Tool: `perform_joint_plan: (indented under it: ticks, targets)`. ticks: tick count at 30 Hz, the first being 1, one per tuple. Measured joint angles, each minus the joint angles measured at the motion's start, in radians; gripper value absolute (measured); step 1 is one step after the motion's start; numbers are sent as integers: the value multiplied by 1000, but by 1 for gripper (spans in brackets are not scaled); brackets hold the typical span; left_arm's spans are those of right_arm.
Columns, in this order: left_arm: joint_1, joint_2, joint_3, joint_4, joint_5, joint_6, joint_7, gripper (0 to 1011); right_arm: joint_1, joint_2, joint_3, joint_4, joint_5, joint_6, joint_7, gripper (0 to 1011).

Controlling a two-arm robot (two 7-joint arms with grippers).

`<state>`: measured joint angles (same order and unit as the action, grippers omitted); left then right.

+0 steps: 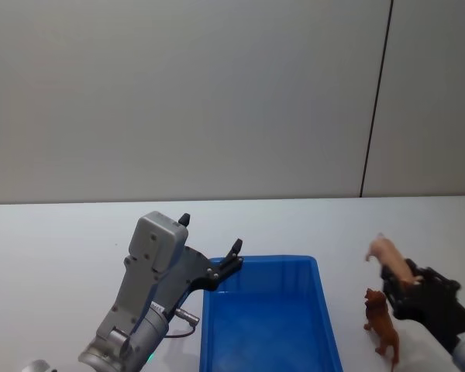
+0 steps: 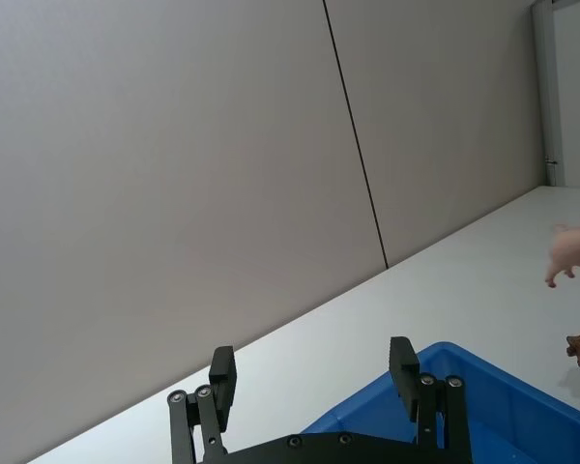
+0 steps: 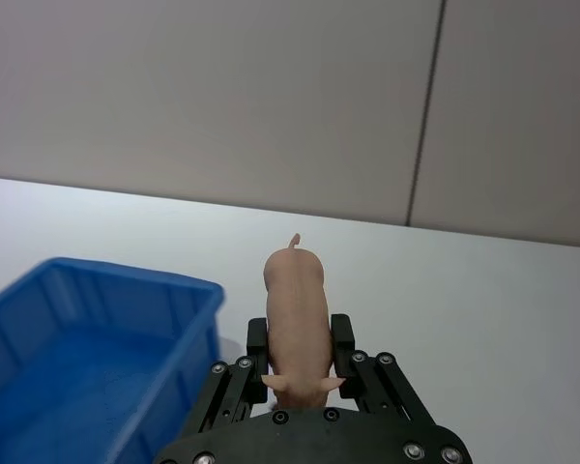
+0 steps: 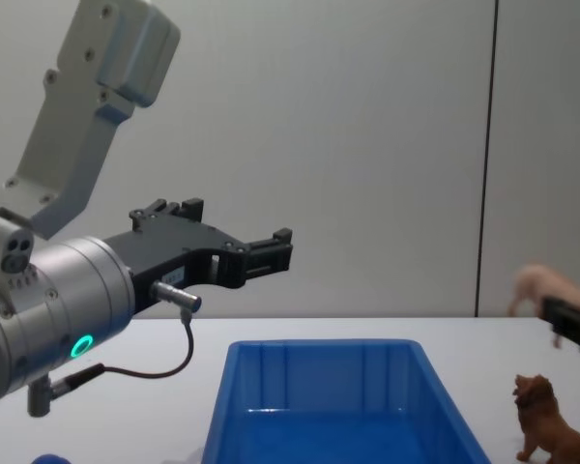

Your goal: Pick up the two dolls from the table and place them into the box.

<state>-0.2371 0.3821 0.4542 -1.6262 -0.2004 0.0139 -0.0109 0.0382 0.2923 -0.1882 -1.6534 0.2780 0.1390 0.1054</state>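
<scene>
The white counter (image 1: 54, 232) carries the blue box (image 1: 271, 260) at 6 o'clock in the head view. The left end effector (image 2: 311, 350) hangs spread and empty near the box's 10 o'clock corner. At 3 o'clock, outside the rim, the right end effector (image 3: 300, 329) pinches the pink pig (image 3: 295, 300) in the air, above the standing brown lion (image 1: 381, 319). Released too early, the pig may miss the box or knock the lion.
</scene>
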Motion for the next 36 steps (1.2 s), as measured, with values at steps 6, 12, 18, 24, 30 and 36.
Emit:
perform_joint_plan:
  ticks: [6,12,18,24,30,36]
  targets:
    - [0,0,0,0,0,0,0,1002,31,-30,-22,0,13,20,69,362]
    - [0,0,0,0,0,0,0,1002,59,-56,-43,18,22,42,130,362]
    - [0,0,0,0,0,0,0,1002,93,-89,-68,55,28,72,197,422]
    - [0,0,0,0,0,0,0,1002,129,-120,-91,105,26,101,248,646]
    - [0,0,0,0,0,0,0,1002,156,-139,-101,144,21,118,265,822]
    - [0,0,0,0,0,0,0,1002,168,-145,-103,165,19,126,259,984]
